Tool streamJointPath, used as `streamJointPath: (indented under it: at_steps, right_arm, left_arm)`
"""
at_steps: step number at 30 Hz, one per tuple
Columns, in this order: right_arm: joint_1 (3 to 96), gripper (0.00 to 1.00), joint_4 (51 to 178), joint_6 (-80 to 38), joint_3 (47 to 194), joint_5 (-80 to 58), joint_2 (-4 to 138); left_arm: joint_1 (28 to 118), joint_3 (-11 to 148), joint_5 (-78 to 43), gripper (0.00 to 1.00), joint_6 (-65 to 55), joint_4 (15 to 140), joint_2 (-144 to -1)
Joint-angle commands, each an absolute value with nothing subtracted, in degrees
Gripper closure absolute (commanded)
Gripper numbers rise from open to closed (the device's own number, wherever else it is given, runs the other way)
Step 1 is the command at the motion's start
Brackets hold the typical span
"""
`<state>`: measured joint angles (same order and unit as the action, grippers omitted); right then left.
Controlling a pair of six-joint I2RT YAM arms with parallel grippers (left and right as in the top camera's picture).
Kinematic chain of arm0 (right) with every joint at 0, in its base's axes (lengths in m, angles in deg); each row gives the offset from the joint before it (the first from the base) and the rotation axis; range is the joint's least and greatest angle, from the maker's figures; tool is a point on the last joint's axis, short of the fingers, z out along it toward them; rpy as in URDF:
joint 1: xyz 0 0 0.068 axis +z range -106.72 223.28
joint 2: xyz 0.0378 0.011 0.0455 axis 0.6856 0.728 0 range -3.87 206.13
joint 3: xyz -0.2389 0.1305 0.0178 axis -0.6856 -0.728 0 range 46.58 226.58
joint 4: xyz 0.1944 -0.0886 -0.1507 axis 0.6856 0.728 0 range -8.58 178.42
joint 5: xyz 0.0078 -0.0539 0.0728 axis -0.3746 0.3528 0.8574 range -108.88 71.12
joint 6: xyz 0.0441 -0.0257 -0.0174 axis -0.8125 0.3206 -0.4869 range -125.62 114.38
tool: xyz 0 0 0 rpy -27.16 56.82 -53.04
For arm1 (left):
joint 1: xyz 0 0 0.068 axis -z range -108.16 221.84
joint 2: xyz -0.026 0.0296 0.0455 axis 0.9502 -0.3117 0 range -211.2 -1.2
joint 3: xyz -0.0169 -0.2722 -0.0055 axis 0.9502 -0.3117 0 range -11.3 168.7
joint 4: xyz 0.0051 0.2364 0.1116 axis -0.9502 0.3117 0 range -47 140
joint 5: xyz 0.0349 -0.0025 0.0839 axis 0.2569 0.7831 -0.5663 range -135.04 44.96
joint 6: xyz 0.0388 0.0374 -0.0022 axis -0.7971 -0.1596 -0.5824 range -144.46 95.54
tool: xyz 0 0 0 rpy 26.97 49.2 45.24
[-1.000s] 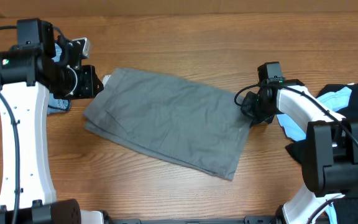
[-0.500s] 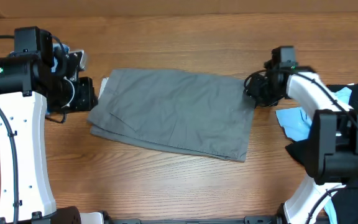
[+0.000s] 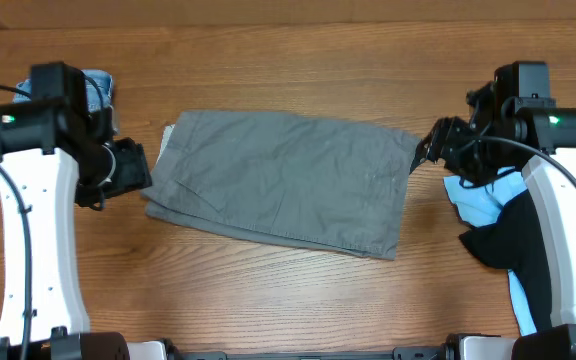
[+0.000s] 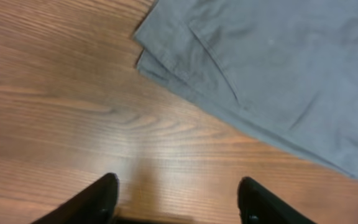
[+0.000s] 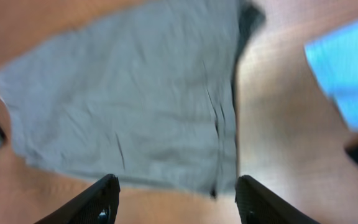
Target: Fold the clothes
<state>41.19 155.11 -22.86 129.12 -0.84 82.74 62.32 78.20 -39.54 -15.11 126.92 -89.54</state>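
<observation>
Folded grey cotton shorts [image 3: 283, 185] lie flat on the wooden tabletop [image 3: 288, 40]. The left jaws and right jaws stand open and empty, just off either end. A shallow grasp may pinch one layer, pulling the fold apart.

Brown wooden table [image 3: 288, 300], grain running left to right.

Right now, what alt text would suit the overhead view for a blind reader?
Folded grey shorts lie flat on a wooden table, with the open left gripper and open right gripper at either end, holding nothing. Blue and black clothes are piled at right.
</observation>
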Motion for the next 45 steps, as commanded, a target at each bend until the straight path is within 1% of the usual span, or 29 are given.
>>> streamJointPath:
  at_steps: [1, 3, 5, 10, 12, 16, 20, 23, 25, 27, 28, 29, 32, 39, 43, 45]
  right_arm:
    - [41.59, 0.36, 157.27, -22.44, 127.18, -0.51, 83.68]
    - [42.13, 0.36, 157.69, -20.23, 125.69, 0.49, 83.68]
    - [43.1, 0.36, 157.56, -19.25, 124.07, 0.8, 83.68]
    - [46.88, 0.35, 156.13, -19.05, 121.34, 0.76, 83.68]
    - [48.84, 0.36, 155.37, -19.1, 120.38, 0.78, 83.68]
    - [52.12, 0.35, 154.67, -21.15, 118.43, 0.73, 83.68]
    - [53.35, 0.36, 154.12, -22.18, 117.51, 0.73, 83.68]
    - [53.46, 0.35, 153.75, -22.38, 116.95, 0.73, 83.68]
    - [53.46, 0.35, 153.71, -22.4, 116.53, 0.73, 83.68]
    - [53.46, 0.35, 153.64, -22.4, 115.92, 0.71, 83.68]
    - [53.46, 0.35, 153.51, -22.46, 115.55, 0.71, 83.68]
    - [53.46, 0.34, 153.23, -22.73, 115.11, 0.54, 83.68]
    - [53.46, 0.34, 152.31, -24.96, 113.67, -3.09, 83.68]
    - [51.4, 0.34, 152.86, -29.96, 113.1, -9.67, 83.68]
    - [51.14, 0.35, 152.9, -31.47, 110.04, -9.06, 83.68]
    - [51.25, 0.37, 150.54, -31.34, 106.54, -5.58, 83.68]
  left_arm:
    - [61.92, 68.64, -40.77, 0.29, -10.81, 120.47, -89.3]
    - [61.44, 63.05, -40.77, 0.28, -10.2, 114.81, -89.76]
    - [60.7, 57.98, -40.59, 0.29, -9.59, 109.06, -90.87]
    - [59.15, 51.46, -40.7, 0.41, -10.35, 96.54, -95.81]
    - [59.04, 51.38, -41.56, 0.44, -11.4, 93.61, -97.71]
    - [59.04, 51.38, -44.68, 0.44, -12.91, 88.89, -100.99]
    - [59.04, 51.38, -45.29, 0.47, -12.91, 85.57, -104.14]
    - [59.04, 51.38, -45.27, 0.46, -12.91, 82.9, -106.68]
    - [59.04, 51.38, -45.25, 0.5, -12.91, 82.07, -108.49]
    - [59.04, 51.38, -45.25, 0.63, -12.91, 81.63, -109.74]
    - [59.04, 51.38, -45.25, 0.74, -12.91, 81.5, -109.98]
    - [59.04, 51.38, -45.25, 0.81, -12.91, 81.46, -109.95]
    - [59.04, 52.3, -44.99, 0.96, -12.86, 82.33, -109.76]
    - [58.93, 58.13, -44.64, 0.96, -12.65, 91.36, -104.99]
    - [58.93, 60.23, -43.94, 0.96, -12.67, 94.53, -100.8]
    - [58.93, 60.34, -43.94, 0.96, -12.67, 95.23, -98.83]
